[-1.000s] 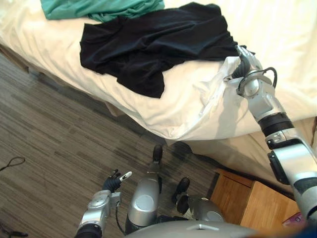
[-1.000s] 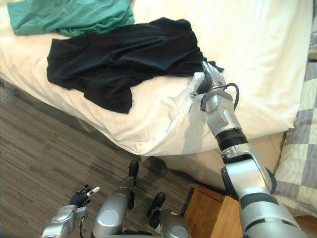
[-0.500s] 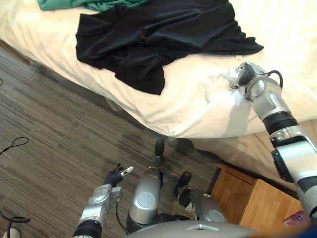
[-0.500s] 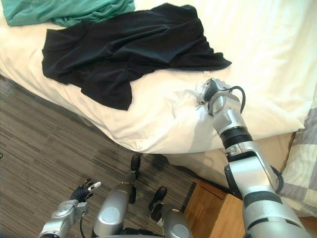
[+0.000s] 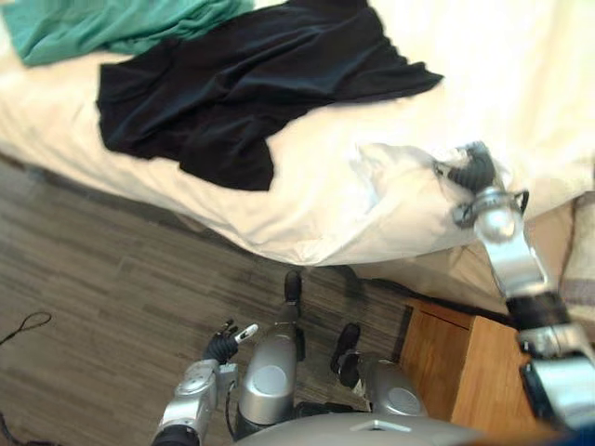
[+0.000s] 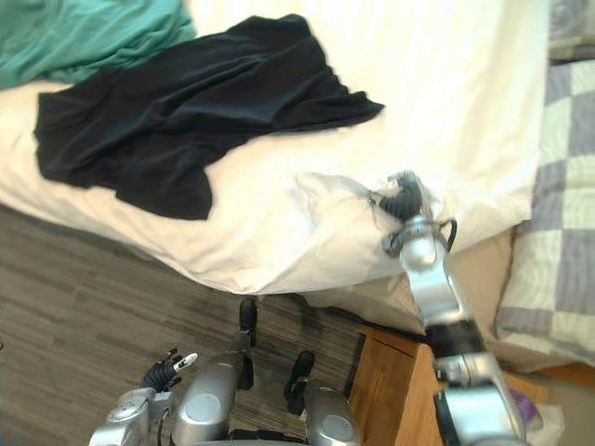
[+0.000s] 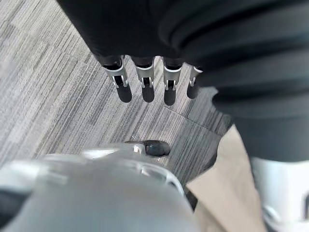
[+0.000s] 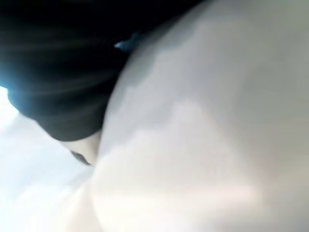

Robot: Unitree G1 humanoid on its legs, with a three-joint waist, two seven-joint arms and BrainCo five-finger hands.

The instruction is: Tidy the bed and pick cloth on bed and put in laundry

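A black garment (image 5: pixel 251 93) lies crumpled on the white bed sheet (image 5: pixel 316 209), reaching close to the bed's near edge. A teal garment (image 5: pixel 112 23) is bunched beyond it at the far left. My right hand (image 5: pixel 471 171) is at the bed's near right corner with its fingers curled into a gathered fold of the white sheet (image 6: pixel 325 190), just nearer the bed's near edge than the black garment's right tip. In the right wrist view the white sheet (image 8: pixel 203 145) presses close against the hand. My left hand (image 5: pixel 223 346) hangs low over the floor, its fingers (image 7: pixel 145 89) straight and empty.
A wooden nightstand (image 5: pixel 456 372) stands below the bed's corner, right under my right arm. A grey checked pillow (image 6: pixel 548 214) lies at the right edge. Grey plank floor (image 5: pixel 102 279) runs along the bed's near side.
My right hand has left the black garment's edge and come toward the bed's near right corner, curling shut on the white sheet and bunching it. The camera has also shifted.
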